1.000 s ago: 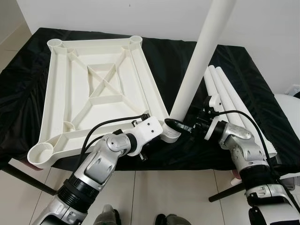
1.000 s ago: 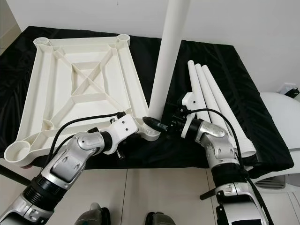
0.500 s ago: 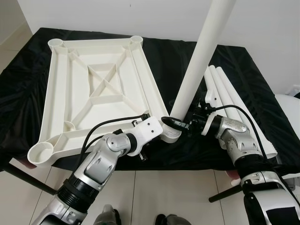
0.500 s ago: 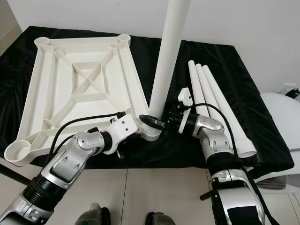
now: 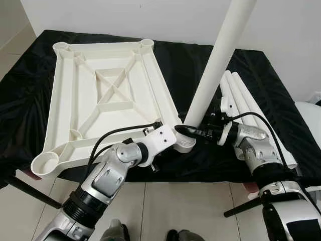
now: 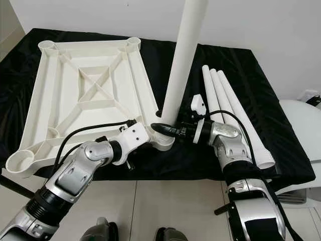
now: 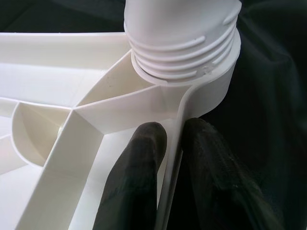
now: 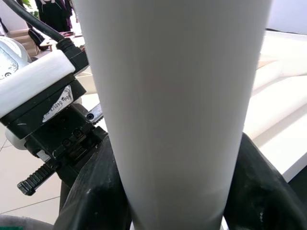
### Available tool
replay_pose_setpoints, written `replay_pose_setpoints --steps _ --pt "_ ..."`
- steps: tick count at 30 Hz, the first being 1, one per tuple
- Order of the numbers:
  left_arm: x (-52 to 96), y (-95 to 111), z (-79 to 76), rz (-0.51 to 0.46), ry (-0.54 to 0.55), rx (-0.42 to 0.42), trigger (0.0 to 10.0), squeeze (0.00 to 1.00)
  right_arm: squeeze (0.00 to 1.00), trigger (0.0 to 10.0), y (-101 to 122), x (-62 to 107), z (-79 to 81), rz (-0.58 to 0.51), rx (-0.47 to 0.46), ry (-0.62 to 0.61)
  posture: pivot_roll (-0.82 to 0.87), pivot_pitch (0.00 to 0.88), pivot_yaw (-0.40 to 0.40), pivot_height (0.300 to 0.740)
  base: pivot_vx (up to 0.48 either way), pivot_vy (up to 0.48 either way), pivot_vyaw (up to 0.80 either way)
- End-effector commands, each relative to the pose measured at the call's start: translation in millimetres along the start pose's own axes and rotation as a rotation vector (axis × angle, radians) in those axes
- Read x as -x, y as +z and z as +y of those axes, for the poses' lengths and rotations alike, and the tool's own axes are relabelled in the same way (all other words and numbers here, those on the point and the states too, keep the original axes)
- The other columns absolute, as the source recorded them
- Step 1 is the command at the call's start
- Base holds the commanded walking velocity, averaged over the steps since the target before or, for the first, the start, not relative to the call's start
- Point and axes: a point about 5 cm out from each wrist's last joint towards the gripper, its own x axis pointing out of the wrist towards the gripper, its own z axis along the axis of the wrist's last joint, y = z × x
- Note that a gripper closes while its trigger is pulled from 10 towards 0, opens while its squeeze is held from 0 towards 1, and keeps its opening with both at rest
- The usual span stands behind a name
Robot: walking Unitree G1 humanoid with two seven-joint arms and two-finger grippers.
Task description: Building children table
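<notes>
Jaws of both grippers pinched on parts of the table.

Left eye view: upside-down white tabletop, ribbed underside up, lying on a counter draped in black cloth. Round sockets at its corners. White table leg standing upright in the near-right corner socket, tilted slightly and rising out of the top of the picture. Left gripper reaching in from the lower left, clamped on the tabletop's edge just beside that socket. Right gripper reaching in from the right, closed around the base of the leg.

Right eye view: same scene. Three spare legs lying side by side on the cloth to the right of the standing leg, near the right forearm. Tiled floor below the counter's near edge.

Left wrist view: two black fingers pressing a thin white rim wall between them; threaded end of the leg seated in the socket just beyond.

Right wrist view: leg close up, a black finger hugging each side; left gripper's white housing behind.
</notes>
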Motion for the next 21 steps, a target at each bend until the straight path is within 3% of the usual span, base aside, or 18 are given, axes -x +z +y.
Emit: replay_pose_setpoints --steps 1,10,13,16,21 --pt "2.9 14.3 -0.8 -0.054 0.014 -0.050 10.0 0.00 0.00 0.0 -5.9 7.2 4.3 -0.013 -0.033 -0.063 -0.04 0.079 -0.042 0.740 0.000 0.000 0.00" --pt "2.6 14.0 -2.7 -0.054 0.023 -0.040 10.0 0.00 0.00 0.0 -16.6 -5.3 26.9 -0.045 -0.053 -0.175 -0.04 0.085 -0.051 0.740 0.000 0.000 0.00" --pt "2.0 12.3 -2.3 -0.044 0.036 -0.034 10.0 0.00 0.00 0.0 -20.2 -14.3 43.5 -0.077 -0.070 -0.255 -0.05 0.089 -0.051 0.740 0.000 0.000 0.00" --pt "1.7 11.9 -2.2 -0.041 0.039 -0.031 10.0 0.00 0.00 0.0 -19.8 -16.8 46.9 -0.089 -0.079 -0.295 -0.05 0.090 -0.050 0.740 0.000 0.000 0.00" --pt "0.8 11.6 -0.6 -0.035 0.054 -0.020 10.0 0.00 0.00 0.0 -19.1 -26.2 55.9 -0.103 -0.121 -0.465 -0.05 0.090 -0.047 0.740 0.000 0.000 0.00"
